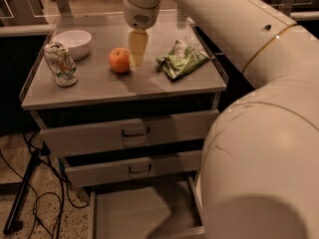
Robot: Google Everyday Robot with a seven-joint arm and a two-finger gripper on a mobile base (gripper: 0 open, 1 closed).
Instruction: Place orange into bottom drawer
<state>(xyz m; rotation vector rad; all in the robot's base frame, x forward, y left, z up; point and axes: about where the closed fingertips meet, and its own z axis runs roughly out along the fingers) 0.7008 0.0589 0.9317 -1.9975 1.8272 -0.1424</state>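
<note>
Camera view: gripper [136, 54] beside the orange [119, 60], nothing placed yet
Our gripper hangs over the table [124, 86] just right of the orange, and we cannot tell whether it is released or clenched. We judge the grasp, carry and drop are all left: the orange sits on the table, and the bottom drawer [142, 212] stands pulled out. We count one orange, one white bowl [74, 42], one can [61, 63], one green bag [182, 59], two upper drawers [130, 133]
</note>
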